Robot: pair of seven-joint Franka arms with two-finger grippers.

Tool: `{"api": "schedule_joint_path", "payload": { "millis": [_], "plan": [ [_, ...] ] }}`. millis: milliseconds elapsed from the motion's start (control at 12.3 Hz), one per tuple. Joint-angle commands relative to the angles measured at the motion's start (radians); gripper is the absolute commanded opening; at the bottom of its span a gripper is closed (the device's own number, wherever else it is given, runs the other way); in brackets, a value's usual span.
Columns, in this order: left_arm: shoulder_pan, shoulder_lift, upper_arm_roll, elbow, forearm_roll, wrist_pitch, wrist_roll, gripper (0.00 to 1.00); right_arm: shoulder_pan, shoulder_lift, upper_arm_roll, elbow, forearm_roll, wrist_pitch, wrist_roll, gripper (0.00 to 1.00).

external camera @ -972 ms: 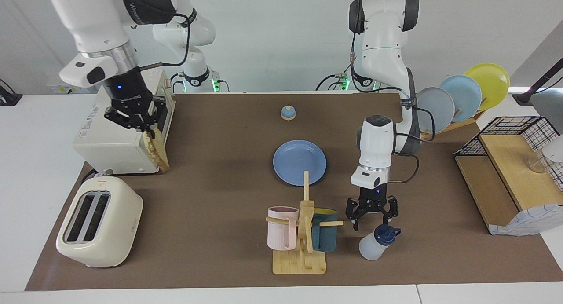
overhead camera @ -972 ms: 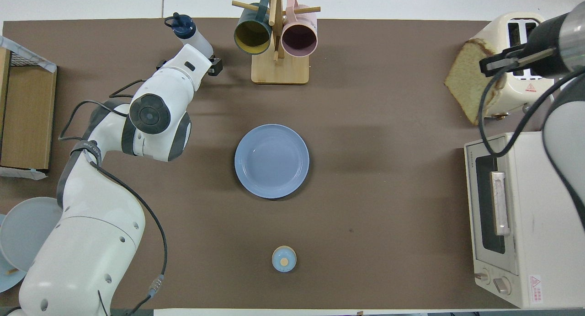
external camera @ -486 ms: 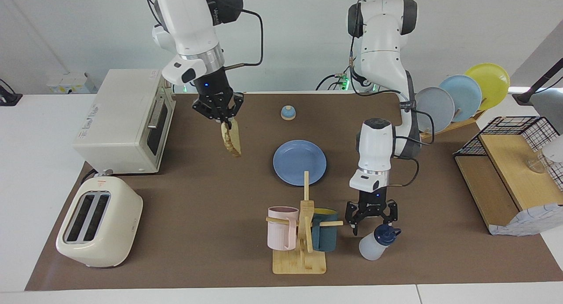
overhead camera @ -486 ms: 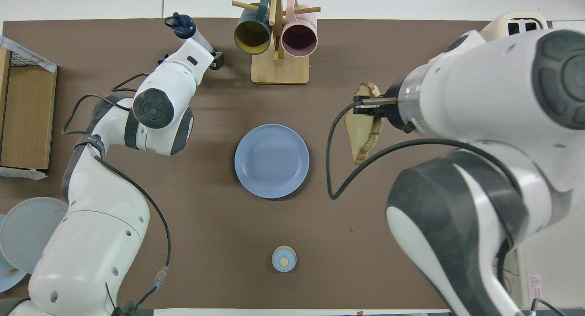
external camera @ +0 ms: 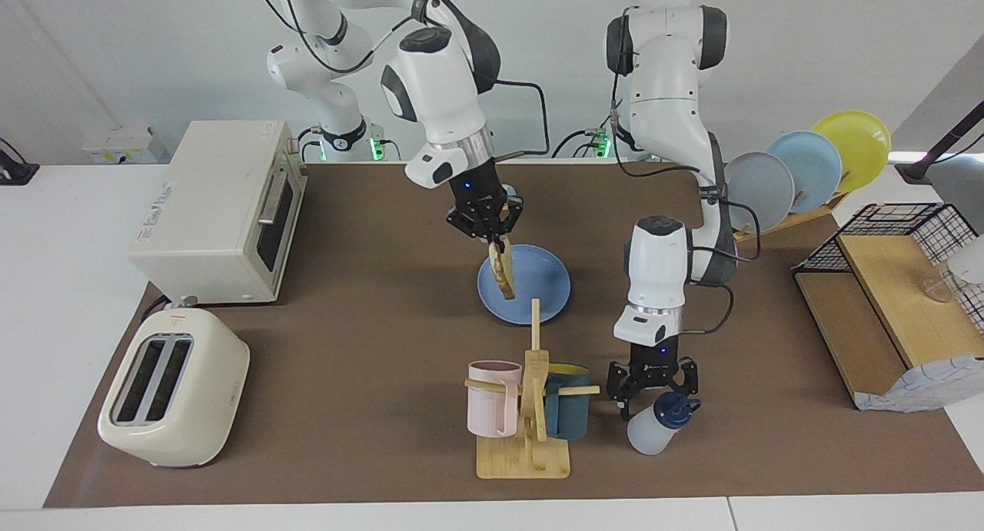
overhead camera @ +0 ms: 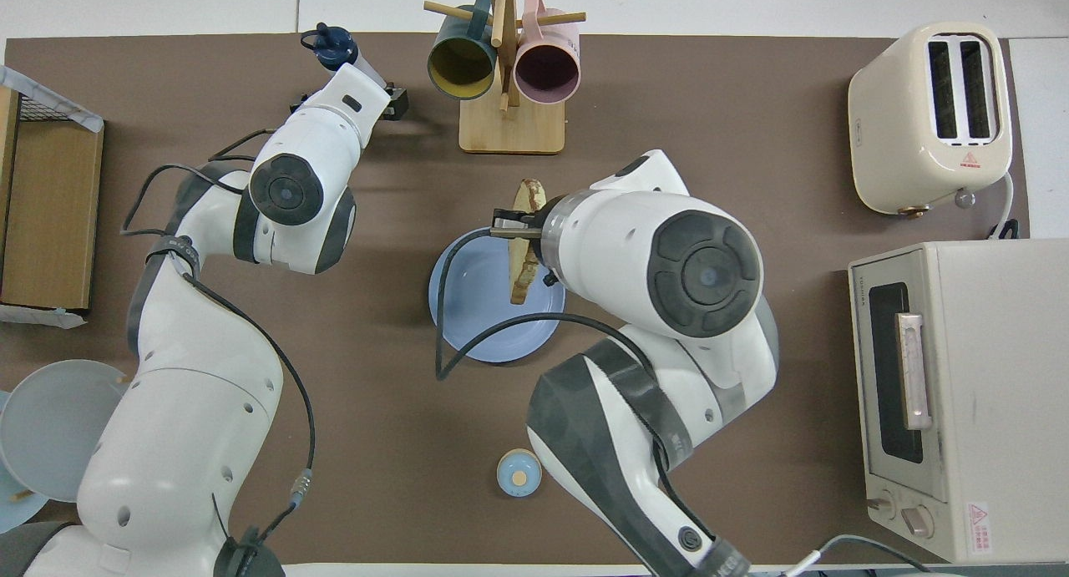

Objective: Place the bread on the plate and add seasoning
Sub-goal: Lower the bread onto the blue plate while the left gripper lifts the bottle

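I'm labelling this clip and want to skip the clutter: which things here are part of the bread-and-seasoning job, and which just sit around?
In the job:
- bread, hanging on edge from the right gripper over the plate
- seasoning bottle, with the left gripper open just above it

Lying about:
- toaster
- toaster oven
- mug rack
- bell
- racked plates
- wire shelf

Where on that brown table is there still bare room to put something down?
Bare mat lies between the toaster and the mug rack, and between the toaster oven and the plate. It is crowded around the rack and seasoning.
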Motion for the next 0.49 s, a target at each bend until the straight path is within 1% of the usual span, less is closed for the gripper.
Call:
{"api": "schedule_joint_path", "payload": {
  "millis": [0,162,405],
  "plan": [
    [0.024,0.069,0.017,0.094,0.014,0.004,-0.037,1.00,0.033,0.026,-0.004,-0.039,0.020,0.097,0.045,0.00],
    [0.029,0.071,0.018,0.097,0.016,-0.004,-0.037,1.00,0.093,0.058,-0.006,-0.040,0.020,0.134,0.102,0.00],
    [0.021,0.071,0.018,0.097,0.014,-0.002,-0.039,1.00,0.093,0.058,-0.006,-0.066,0.014,0.131,0.108,0.00]
  ]
}}
